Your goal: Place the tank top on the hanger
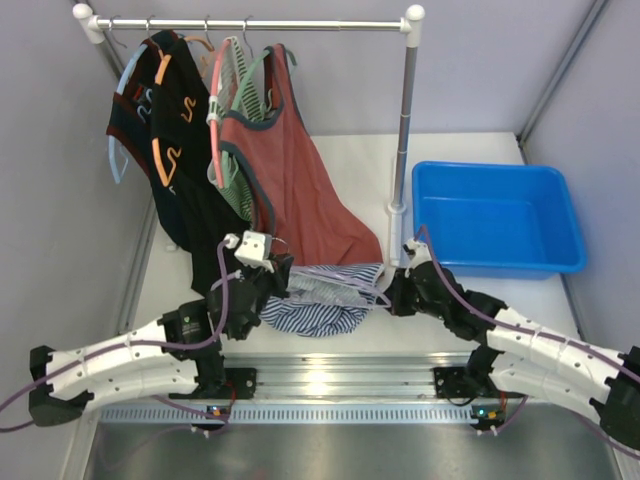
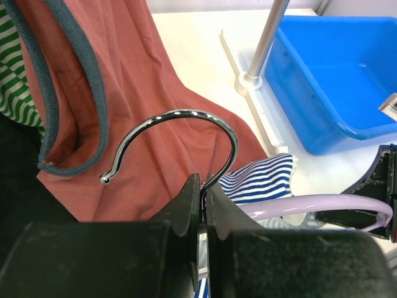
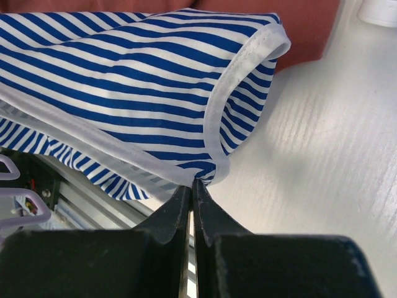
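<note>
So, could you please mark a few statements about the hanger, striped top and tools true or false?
1. The left tool is shut on the hanger at the foot of its metal hook. True.
2. The right tool is open, clear of the tank top. False: it is shut on the top's white-trimmed edge.
3. The tank top lies in the blue bin. False: it sits between the tools, left of the bin.
4. A rust-red top hangs from the rack. True.
</note>
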Controlling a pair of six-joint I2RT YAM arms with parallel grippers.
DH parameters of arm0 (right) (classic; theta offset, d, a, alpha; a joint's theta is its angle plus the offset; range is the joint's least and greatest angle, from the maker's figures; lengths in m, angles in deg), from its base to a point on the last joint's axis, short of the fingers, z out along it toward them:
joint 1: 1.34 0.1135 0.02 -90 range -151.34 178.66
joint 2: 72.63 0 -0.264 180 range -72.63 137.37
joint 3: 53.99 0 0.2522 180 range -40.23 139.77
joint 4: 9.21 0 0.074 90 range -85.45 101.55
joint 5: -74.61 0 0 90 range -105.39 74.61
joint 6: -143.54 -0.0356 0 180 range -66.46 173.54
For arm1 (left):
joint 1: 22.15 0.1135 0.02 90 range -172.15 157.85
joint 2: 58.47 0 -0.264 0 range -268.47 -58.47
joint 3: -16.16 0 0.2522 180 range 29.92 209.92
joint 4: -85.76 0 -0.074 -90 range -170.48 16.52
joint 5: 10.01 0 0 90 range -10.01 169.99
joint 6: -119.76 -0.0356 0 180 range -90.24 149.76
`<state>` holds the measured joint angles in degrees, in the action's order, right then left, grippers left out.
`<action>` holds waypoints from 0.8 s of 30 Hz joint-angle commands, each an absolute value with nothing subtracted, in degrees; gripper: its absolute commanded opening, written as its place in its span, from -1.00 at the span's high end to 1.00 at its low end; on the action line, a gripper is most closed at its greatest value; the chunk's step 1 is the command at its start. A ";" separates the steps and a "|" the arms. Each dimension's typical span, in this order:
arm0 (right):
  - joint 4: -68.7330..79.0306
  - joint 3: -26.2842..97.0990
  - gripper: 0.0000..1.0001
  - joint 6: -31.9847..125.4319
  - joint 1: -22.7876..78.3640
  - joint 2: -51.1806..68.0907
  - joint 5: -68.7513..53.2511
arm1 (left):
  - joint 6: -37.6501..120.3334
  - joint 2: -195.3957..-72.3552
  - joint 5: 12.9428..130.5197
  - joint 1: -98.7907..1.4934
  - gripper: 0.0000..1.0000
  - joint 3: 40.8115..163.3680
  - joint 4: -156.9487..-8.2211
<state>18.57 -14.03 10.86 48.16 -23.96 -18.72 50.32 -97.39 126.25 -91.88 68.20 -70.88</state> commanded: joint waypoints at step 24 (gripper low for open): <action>12.47 -18.17 1.00 8.10 45.59 -28.94 -12.41 | 52.09 -91.78 124.55 -91.93 1.00 67.54 -79.86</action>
